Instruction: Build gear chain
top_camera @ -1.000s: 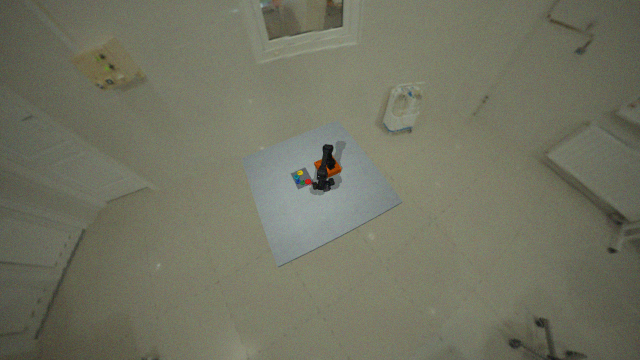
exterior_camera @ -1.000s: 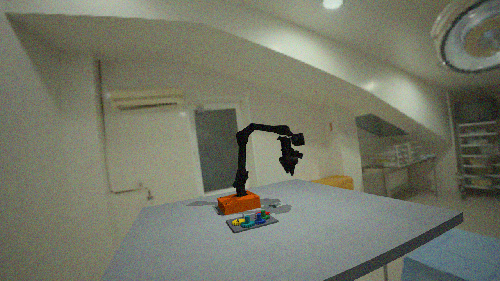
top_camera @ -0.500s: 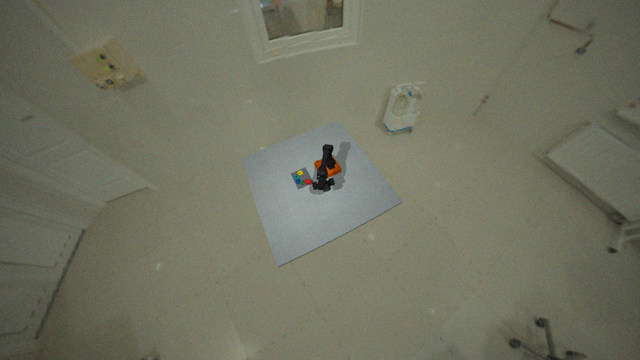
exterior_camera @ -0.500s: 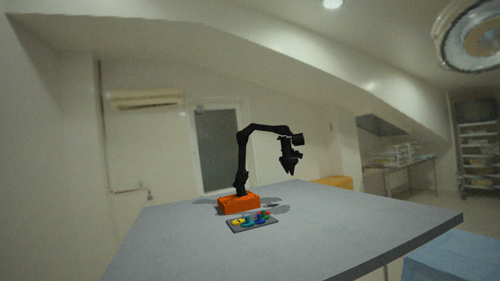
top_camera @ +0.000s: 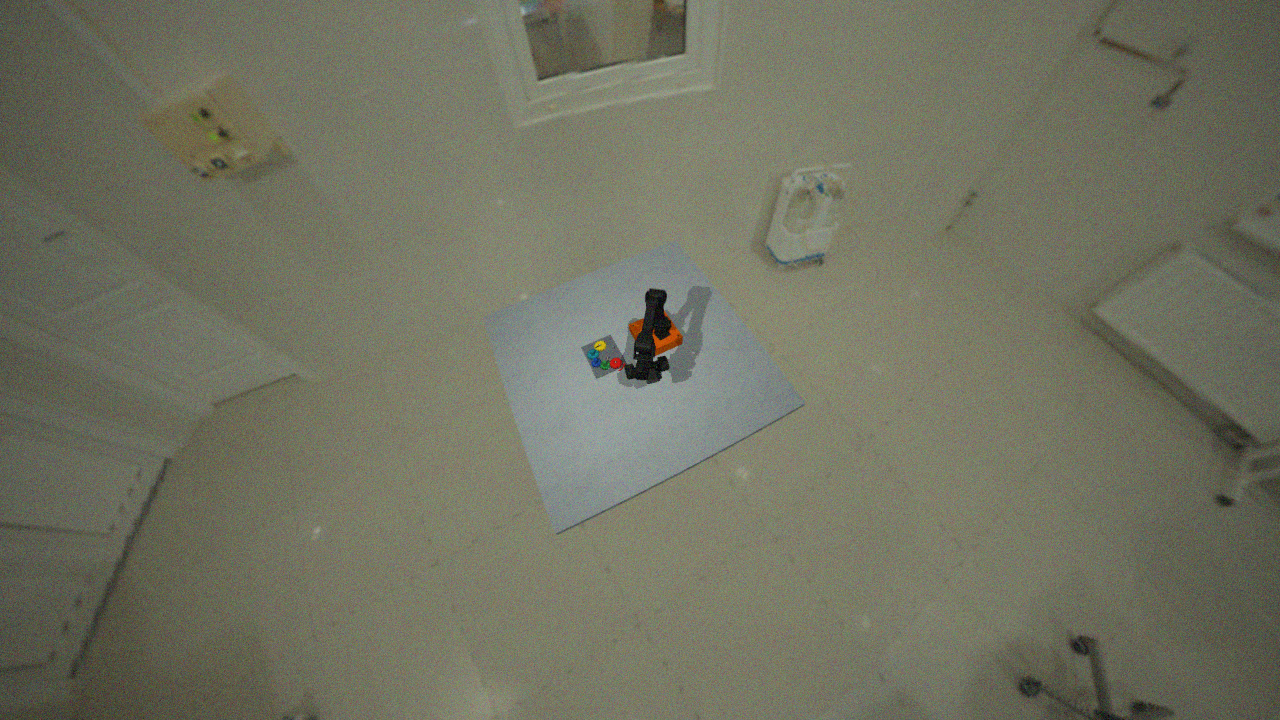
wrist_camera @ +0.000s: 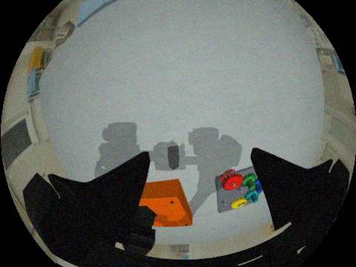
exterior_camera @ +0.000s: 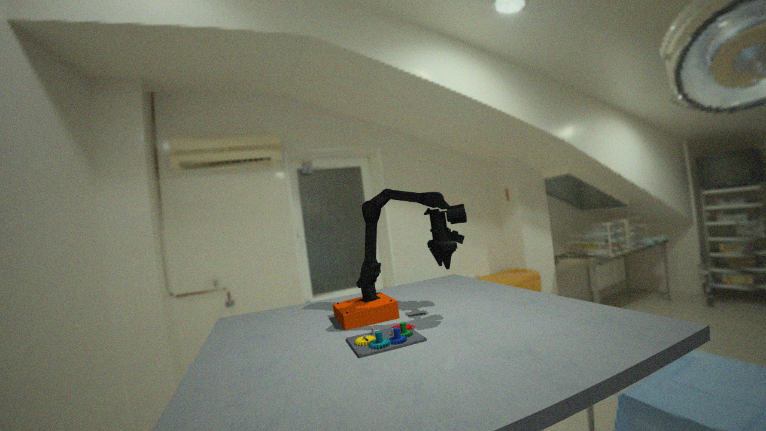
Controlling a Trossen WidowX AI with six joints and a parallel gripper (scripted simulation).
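The gripper (top_camera: pixel 646 377) (exterior_camera: pixel 444 266) (wrist_camera: pixel 204 156) hangs high above the table (top_camera: pixel 626 438) (exterior_camera: pixel 455 364) (wrist_camera: pixel 178 74), to one side of the grey board (top_camera: pixel 612 371) (exterior_camera: pixel 365 354) (wrist_camera: pixel 223 207), its fingers spread with nothing between them. On that board, the red gear (top_camera: pixel 615 363) (exterior_camera: pixel 410 326) (wrist_camera: pixel 232 182) and the yellow gear (top_camera: pixel 597 345) (exterior_camera: pixel 362 340) (wrist_camera: pixel 238 203) sit near opposite ends, and between them a green gear (top_camera: pixel 605 365) (exterior_camera: pixel 404 329) (wrist_camera: pixel 250 180), a blue gear (top_camera: pixel 596 362) (exterior_camera: pixel 397 337) (wrist_camera: pixel 259 186) and a teal gear (top_camera: pixel 592 354) (exterior_camera: pixel 379 343) (wrist_camera: pixel 251 196) form a curved row. Beside the board stands the arm's orange base (top_camera: pixel 669 341) (exterior_camera: pixel 369 314) (wrist_camera: pixel 167 208); whether every tooth meshes is too small to tell.
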